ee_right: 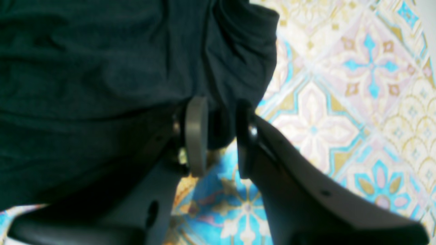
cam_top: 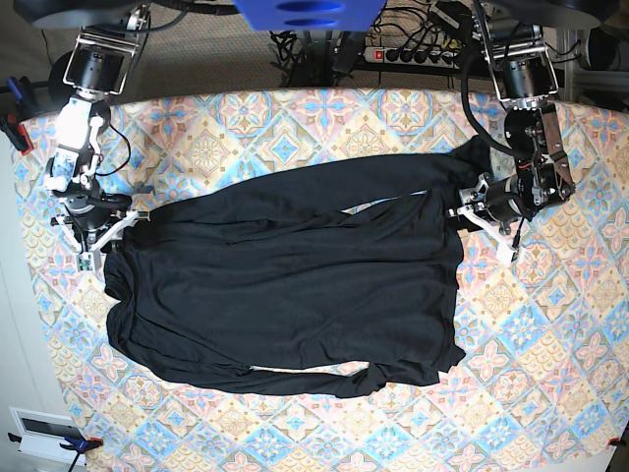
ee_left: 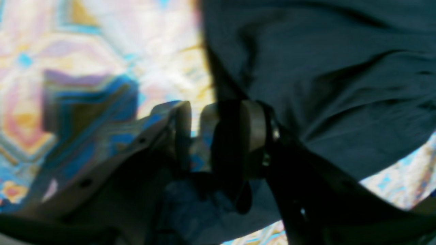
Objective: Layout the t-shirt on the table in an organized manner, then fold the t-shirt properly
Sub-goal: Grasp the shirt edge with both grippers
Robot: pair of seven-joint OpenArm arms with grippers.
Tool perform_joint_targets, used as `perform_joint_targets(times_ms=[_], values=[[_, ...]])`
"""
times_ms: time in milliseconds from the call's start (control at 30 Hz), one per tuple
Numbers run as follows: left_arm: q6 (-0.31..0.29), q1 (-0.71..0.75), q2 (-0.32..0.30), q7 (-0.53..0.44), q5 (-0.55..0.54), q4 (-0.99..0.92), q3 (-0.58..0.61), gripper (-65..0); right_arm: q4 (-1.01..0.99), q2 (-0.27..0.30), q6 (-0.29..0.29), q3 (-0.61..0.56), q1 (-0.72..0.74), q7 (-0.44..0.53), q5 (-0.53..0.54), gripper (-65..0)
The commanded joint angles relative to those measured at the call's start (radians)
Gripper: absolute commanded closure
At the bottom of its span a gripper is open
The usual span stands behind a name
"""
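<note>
Black t-shirt (cam_top: 285, 295) lies spread but wrinkled on the table (cam_top: 550, 393), unfolded; left gripper (ee_left: 214, 136) hovers over its edge, right gripper (ee_right: 218, 136) spread.

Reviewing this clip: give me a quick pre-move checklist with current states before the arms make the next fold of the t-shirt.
1. The t-shirt lies wholly on the table: ok.
2. Shirt flat: not ok; folds show near the upper edge and a bunched bottom hem.
3. Left gripper holding fabric: not ok; jaws apart above the dark cloth, picture blurred.
4. Right gripper holding fabric: not ok; jaws apart, shirt edge loose between them.
5. Both grippers at opposite ends of the shirt: ok.
</note>
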Motion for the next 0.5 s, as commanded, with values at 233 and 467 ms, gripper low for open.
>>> perform_joint_targets(times_ms=[233,467], values=[[0.003,-0.024,-0.012,-0.018,0.078,-0.054,0.127,-20.8,0.02,0.018,-0.003,0.005,0.018,0.023,0.005,-14.3],[0.003,-0.022,-0.058,-0.158,0.111,-0.054,0.118,0.0,0.035,0.018,-0.003,0.005,0.018,0.023,0.007,-14.3]])
